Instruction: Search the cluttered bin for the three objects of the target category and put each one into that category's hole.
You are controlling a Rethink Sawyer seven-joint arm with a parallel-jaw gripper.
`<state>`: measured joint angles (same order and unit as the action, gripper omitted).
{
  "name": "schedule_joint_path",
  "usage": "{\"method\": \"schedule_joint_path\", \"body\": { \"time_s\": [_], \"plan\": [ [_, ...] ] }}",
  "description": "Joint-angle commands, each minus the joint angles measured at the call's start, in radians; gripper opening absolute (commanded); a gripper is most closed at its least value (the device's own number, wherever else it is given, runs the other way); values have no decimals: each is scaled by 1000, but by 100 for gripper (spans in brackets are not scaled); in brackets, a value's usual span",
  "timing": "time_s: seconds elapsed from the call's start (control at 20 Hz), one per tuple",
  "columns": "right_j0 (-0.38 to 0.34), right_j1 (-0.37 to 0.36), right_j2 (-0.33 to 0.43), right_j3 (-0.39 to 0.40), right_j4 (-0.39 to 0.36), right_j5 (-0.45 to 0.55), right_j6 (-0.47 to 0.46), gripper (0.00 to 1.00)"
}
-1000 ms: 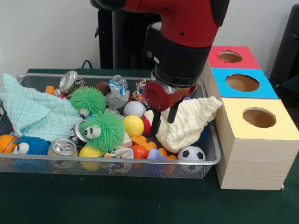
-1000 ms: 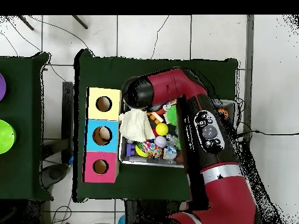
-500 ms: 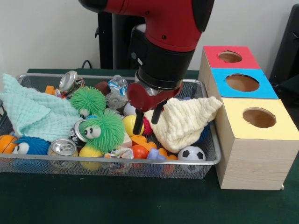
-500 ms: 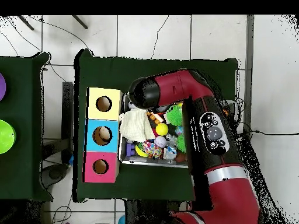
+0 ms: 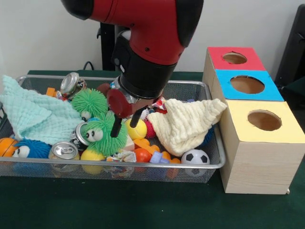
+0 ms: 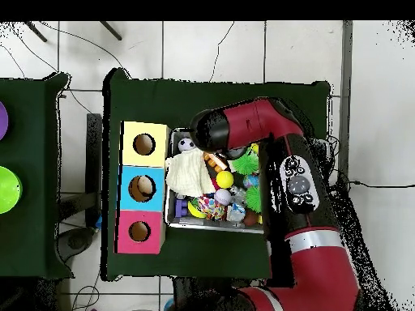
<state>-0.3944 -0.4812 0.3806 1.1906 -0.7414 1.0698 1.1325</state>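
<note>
Even, diffuse room light fills the front view; no single source shows. The red arm (image 5: 143,19) above the pincer (image 5: 125,125) carries soft highlights along its upper curve, and its black wrist is dark and featureless. Just under the pincer the toys lie in mild shade. The cans (image 5: 63,150) to the pincer's left show small bright glints. The green desk (image 5: 143,210) reads dark and flat. In the overhead view the floor tiles (image 6: 211,48) are bright, the desk nearly black.
</note>
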Motion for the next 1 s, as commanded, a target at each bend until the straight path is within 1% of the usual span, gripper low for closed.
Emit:
{"method": "schedule_joint_path", "body": {
  "time_s": [0.05,0.45,0.75,1.0],
  "plan": [
    [12,61,-49,-37,-78,106,-134,100],
    [21,82,-65,-48,-75,109,-126,100],
    [35,119,-87,-69,-87,98,-118,100],
    [43,135,-102,-75,-71,131,-128,100]
  ]
}}
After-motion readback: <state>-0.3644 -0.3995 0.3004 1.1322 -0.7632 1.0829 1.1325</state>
